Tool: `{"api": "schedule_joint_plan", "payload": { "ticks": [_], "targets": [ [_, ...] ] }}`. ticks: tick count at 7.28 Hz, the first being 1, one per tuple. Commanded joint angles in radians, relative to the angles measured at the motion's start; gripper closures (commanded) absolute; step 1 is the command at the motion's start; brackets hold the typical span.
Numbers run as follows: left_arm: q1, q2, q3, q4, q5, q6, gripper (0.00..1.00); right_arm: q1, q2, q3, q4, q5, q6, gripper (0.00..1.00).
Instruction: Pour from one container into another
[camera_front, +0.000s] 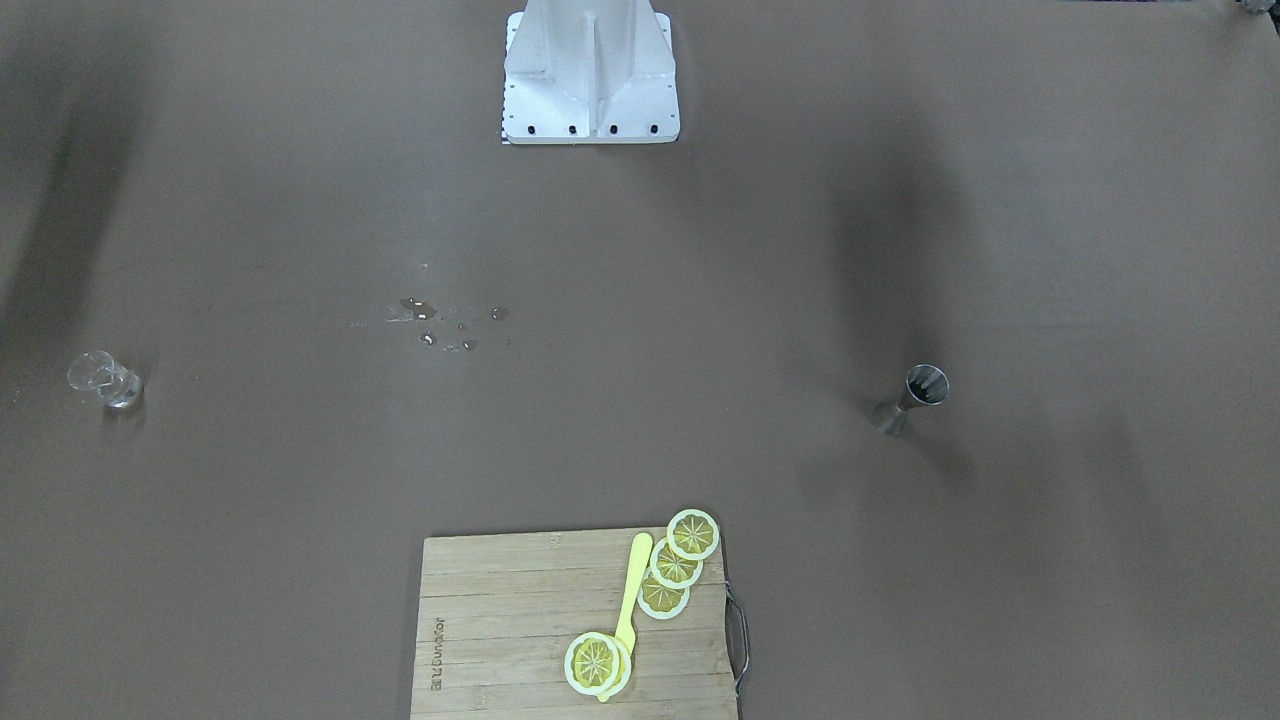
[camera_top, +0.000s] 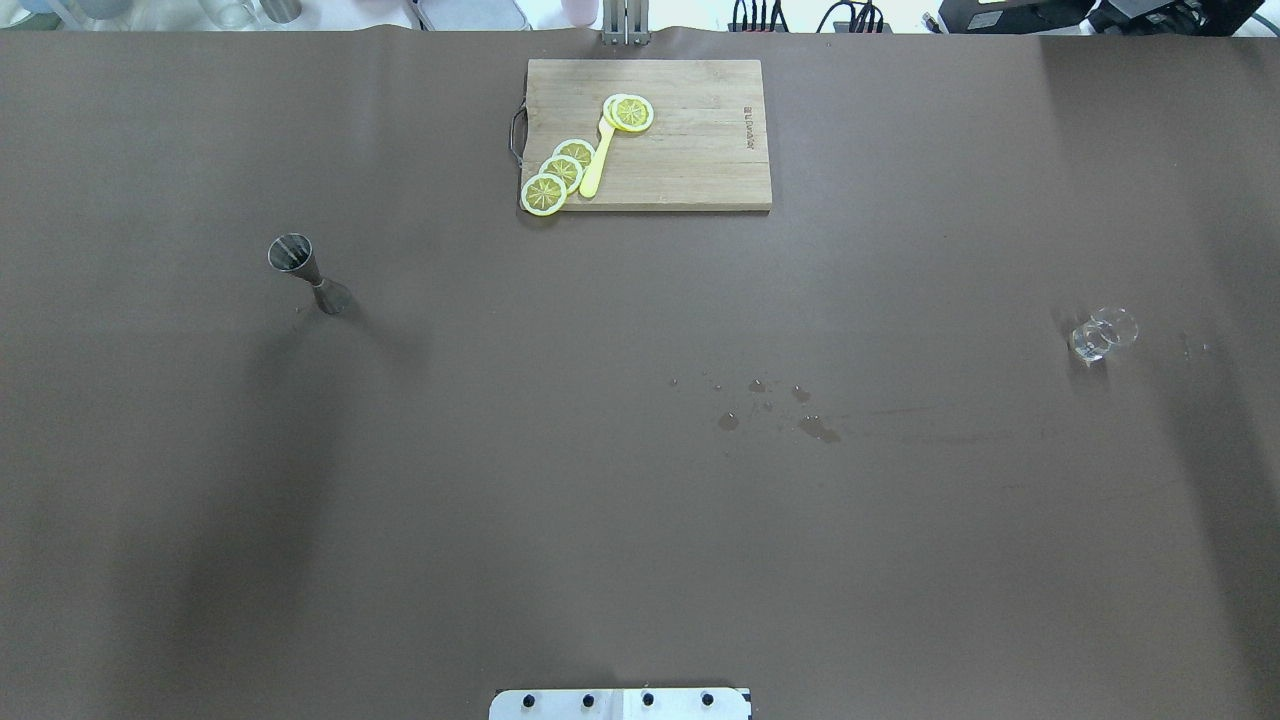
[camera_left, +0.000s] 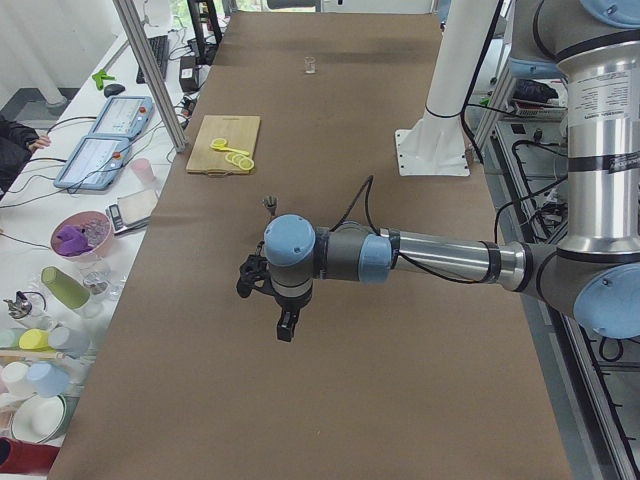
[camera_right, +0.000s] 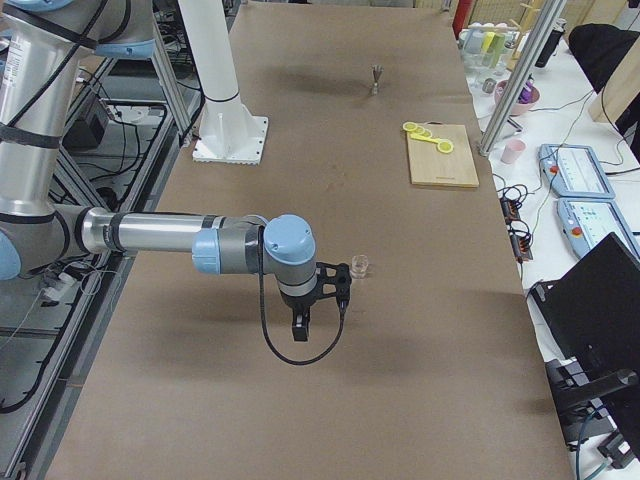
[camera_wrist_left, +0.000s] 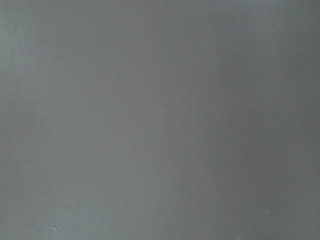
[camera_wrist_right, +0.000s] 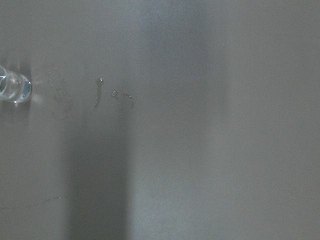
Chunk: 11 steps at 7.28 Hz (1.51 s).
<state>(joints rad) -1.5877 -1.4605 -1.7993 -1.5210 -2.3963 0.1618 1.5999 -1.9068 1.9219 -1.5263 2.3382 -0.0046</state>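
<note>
Overhead exterior view: you are looking at a pour that is not yet starting.

The jigger is standing upright on the left half of the table, and the glass is sitting well apart on the right, neither being held. The left gripper is hanging near the jigger and the right gripper is hovering near the glass. You cannot tell whether either pair of jaws is apart or together. Droplets are lying between the two vessels. By my judgement, grasping, carrying and pouring are all waiting for you.
</note>
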Motion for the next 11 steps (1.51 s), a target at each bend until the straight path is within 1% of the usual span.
{"api": "schedule_joint_plan", "payload": {
  "ticks": [1, 2, 3, 5, 8, 9, 11],
  "targets": [
    [0.000, -0.020, 0.003, 0.001, 0.000, -0.005, 0.02, 0.000, 0.000, -0.001, 0.000, 0.000, 0.000, 0.00],
    [0.000, -0.032, -0.002, 0.001, 0.000, -0.020, 0.02, 0.000, 0.000, -0.001, 0.000, 0.001, 0.000, 0.00],
    [0.000, -0.032, -0.032, -0.001, -0.001, -0.103, 0.02, 0.000, 0.000, -0.001, 0.000, 0.001, 0.000, 0.00],
    [0.002, -0.072, -0.032, -0.002, 0.000, -0.155, 0.02, 0.000, 0.000, -0.001, 0.000, 0.000, 0.000, 0.00],
    [0.005, -0.176, -0.054, -0.002, 0.000, -0.312, 0.02, 0.000, 0.000, -0.001, 0.000, 0.000, 0.000, 0.00],
    [0.011, -0.191, -0.087, -0.022, 0.003, -0.383, 0.02, 0.000, 0.000, -0.001, 0.000, 0.000, 0.000, 0.00],
    [0.078, -0.196, -0.103, -0.140, 0.012, -0.537, 0.02, 0.000, 0.000, -0.001, 0.000, 0.000, 0.000, 0.00]
  ]
}}
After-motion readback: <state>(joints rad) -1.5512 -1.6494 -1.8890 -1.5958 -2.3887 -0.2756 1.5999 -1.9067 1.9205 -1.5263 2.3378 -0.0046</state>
